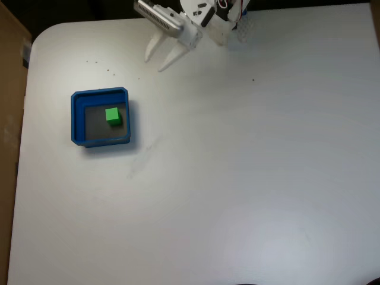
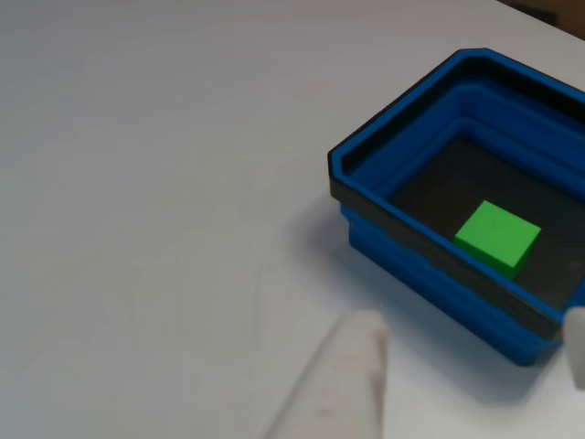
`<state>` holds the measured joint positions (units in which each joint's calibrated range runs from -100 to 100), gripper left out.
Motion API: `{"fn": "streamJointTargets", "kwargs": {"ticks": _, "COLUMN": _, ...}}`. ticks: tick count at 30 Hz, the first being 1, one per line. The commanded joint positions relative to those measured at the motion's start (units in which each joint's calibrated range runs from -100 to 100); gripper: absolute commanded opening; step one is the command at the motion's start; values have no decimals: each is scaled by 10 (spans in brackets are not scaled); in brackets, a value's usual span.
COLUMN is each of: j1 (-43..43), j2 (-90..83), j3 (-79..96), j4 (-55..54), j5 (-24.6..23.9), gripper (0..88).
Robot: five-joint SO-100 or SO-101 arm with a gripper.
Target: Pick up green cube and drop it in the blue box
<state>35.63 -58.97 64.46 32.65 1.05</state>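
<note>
Looks like a plain tabletop robot test bench, possibly an office or hobby lab; cannot tell which. Wide white table (image 1: 237,178) with a rounded far-left corner in the fixed view, faint scuffs and dark specks on its surface. Brown cardboard-like panel (image 1: 9,119) along the left edge, dark floor past the far edge. White 3D-printed-looking arm (image 1: 196,21) with exposed wiring mounted at the far side. Small blue box (image 1: 75,116) holding a green cube (image 1: 113,116) on the left — simple practice props.
</note>
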Motion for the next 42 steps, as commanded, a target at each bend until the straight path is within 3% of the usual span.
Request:
{"fn": "streamJointTargets", "kwargs": {"ticks": 1, "j1": -19, "j2": -98, "j3": 89, "j4": -31, "j5": 1, "gripper": 146}}
{"fn": "streamJointTargets", "kwargs": {"ticks": 17, "j1": -79, "j2": -398, "j3": 355, "j4": -29, "j5": 2, "gripper": 146}}
{"fn": "streamJointTargets", "kwargs": {"ticks": 34, "j1": -148, "j2": -404, "j3": 354, "j4": -24, "j5": 1, "gripper": 144}}
{"fn": "streamJointTargets", "kwargs": {"ticks": 42, "j1": -241, "j2": -403, "j3": 354, "j4": -24, "j5": -1, "gripper": 144}}
